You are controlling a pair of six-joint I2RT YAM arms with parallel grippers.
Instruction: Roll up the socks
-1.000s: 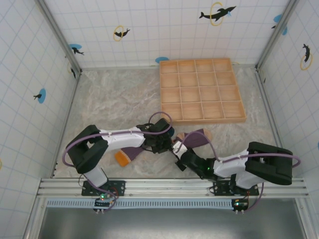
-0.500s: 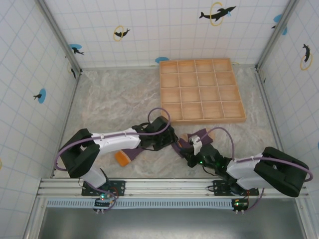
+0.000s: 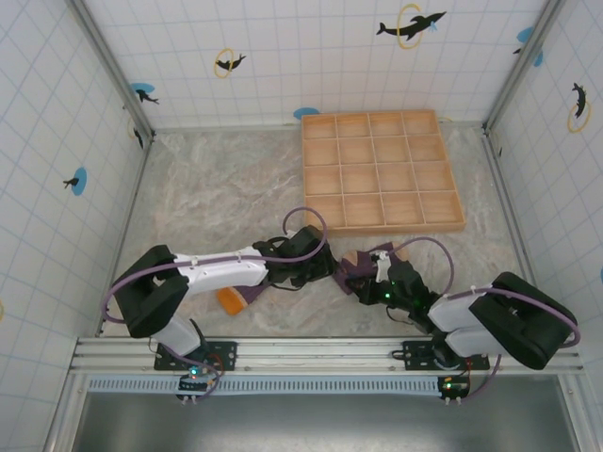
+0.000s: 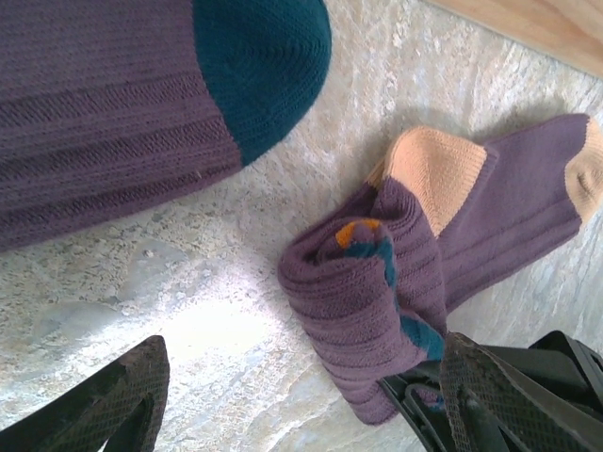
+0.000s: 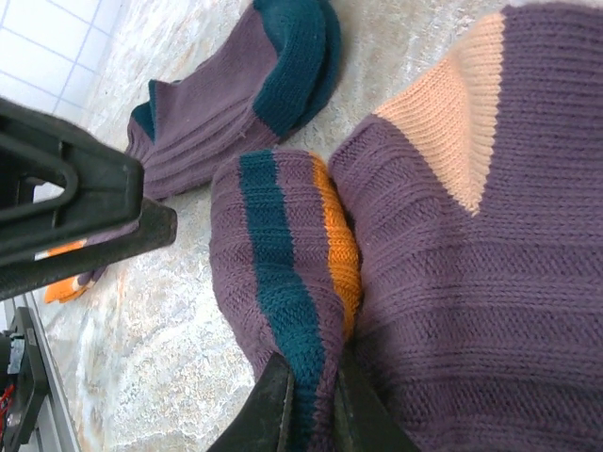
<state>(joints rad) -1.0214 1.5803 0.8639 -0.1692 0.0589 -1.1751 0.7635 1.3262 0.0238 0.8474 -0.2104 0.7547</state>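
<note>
The roll [image 4: 363, 311] lies between your two grippers, near the front edge of the table [image 3: 217, 188] and short of the wooden tray [image 3: 382, 169]. What matters is which way the loose length runs from it. The right gripper [image 5: 311, 400] is the nearer one: its fingers are pinched narrow on the rim of the roll, with knit caught between them. The left gripper [image 4: 301, 405] hangs just beside the roll on the other side, jaws spread wide with nothing in them. The roll's own axis lies crosswise to the purple sock [image 4: 513, 202]. The unrolled part, with its peach heel [image 4: 438, 174], stretches flat away from the roll mostly to the right, along the tray's front edge. So I judge that any further turn has to carry the roll along that length, mostly sideways, not away from the arm bases. From above, your left arm lies low, reaching to its right over the second sock [image 4: 113, 104], the one with the teal toe. Your right arm is folded in tight, forearm pointing left toward the roll. With both wrists this close, watch that the fingers do not foul each other.
</note>
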